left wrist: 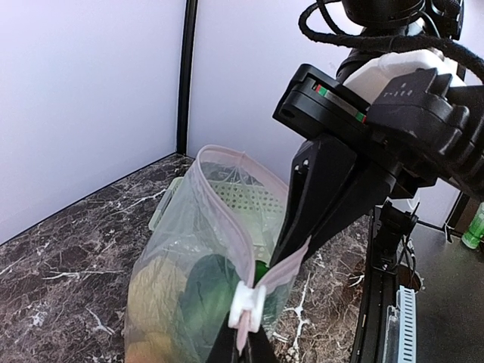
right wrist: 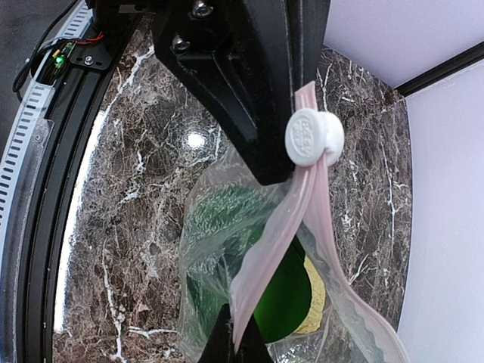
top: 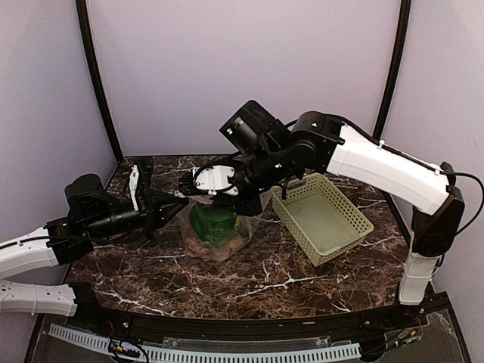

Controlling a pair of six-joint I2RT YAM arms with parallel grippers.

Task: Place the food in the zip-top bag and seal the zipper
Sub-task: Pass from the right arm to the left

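The clear zip-top bag (top: 219, 240) stands on the table with the food in it: a green pepper (right wrist: 281, 296), a yellow lemon (right wrist: 315, 302) and leafy green bok choy (right wrist: 215, 219). In the left wrist view the food (left wrist: 198, 296) shows through the bag wall. The pink zipper (left wrist: 225, 215) is spread open beyond its white slider (left wrist: 248, 306). My left gripper (left wrist: 245, 346) is shut on the zipper's end just below the slider. My right gripper (right wrist: 240, 342) is shut on one lip of the zipper (right wrist: 276, 253), held up above the bag. In the top view the two grippers, left (top: 178, 206) and right (top: 227, 198), nearly meet.
The light-green lattice basket (top: 327, 215) lies tilted right of the bag with nothing visible in it. The booth walls stand close behind. A cable track (top: 204, 352) runs along the near table edge.
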